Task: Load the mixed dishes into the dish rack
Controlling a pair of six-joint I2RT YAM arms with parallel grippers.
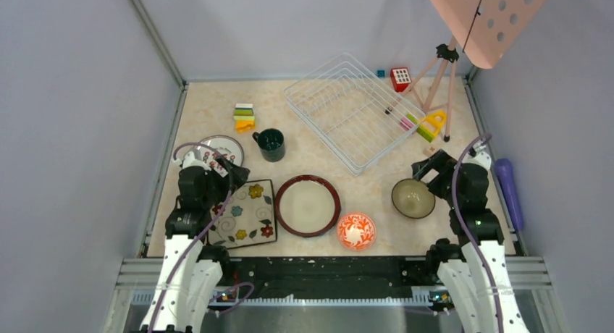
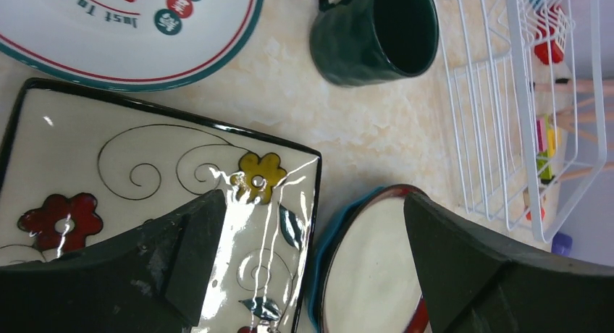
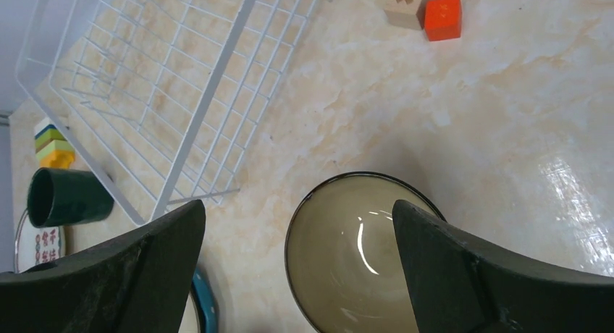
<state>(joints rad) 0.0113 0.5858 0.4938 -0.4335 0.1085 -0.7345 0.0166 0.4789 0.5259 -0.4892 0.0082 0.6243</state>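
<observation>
Desk: we find a pale marbled desk [image 1: 308, 156] enclosed by plain grey walls, with both arm bases at its near edge.
Dish rack: the white wire dish rack [image 1: 321, 134] sits at the far centre, set at a diagonal; the marble shows through its wires.
Teal mug: the teal mug [image 1: 271, 144] stands upright just left of the rack, apart from it.
Plates: the white red-marked plate [image 1: 224, 148] lies far left. The square floral plate [image 1: 246, 213] lies nearer, and the red-rimmed cream plate [image 1: 307, 205] is just beside it on the right.
Blue rim: in the left wrist view we note a blue rim [image 2: 324, 253] showing beneath the red-rimmed plate.
Bowls: the orange bowl [image 1: 356, 230] is near the front edge. The brown bowl [image 1: 413, 197] is to its right, and both are upright.
Left claw: the left claw [image 2: 313, 203] has its fingers wide apart and holds nothing. It is positioned over the far part of the floral plate.
Right claw: the right claw [image 3: 297, 206] is likewise spread wide and unloaded, above the brown bowl. It does not touch the bowl.
Other items: a stack of coloured blocks [image 1: 244, 117] is left of the mug, and a red toy cube [image 1: 400, 78] lies beyond the rack by a tripod [image 1: 442, 79].
</observation>
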